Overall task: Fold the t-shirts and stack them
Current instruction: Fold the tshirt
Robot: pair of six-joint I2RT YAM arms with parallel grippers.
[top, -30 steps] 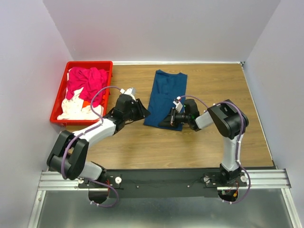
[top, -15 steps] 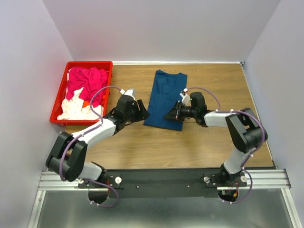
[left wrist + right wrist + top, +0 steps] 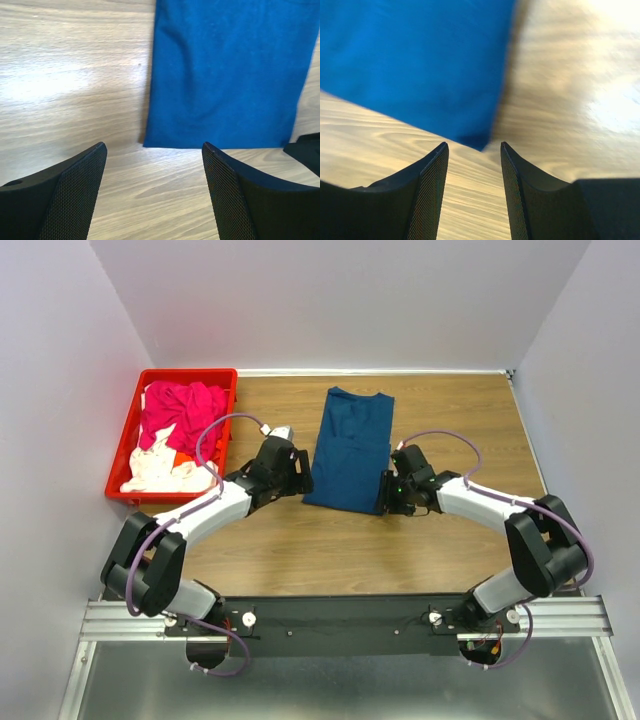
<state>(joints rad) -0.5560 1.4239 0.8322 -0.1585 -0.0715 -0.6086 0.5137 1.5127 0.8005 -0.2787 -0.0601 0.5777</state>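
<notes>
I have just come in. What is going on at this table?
Two robot arms are working on a navy t-shirt that lies flat on the wooden table, folded into a narrow strip. The left arm has its jaws open and empty just before the shirt's near left corner. The right arm has its jaws open just before the near right corner. Neither holds the cloth. A pink shirt and a white shirt lie in the red crate on the left.

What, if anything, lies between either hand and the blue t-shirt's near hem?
Nothing visible. In the left wrist view, only bare table lies between the open left hand and the blue t-shirt at its near-left corner. In the right wrist view, the right hand, also open, faces the near-right corner across bare wood.
</notes>
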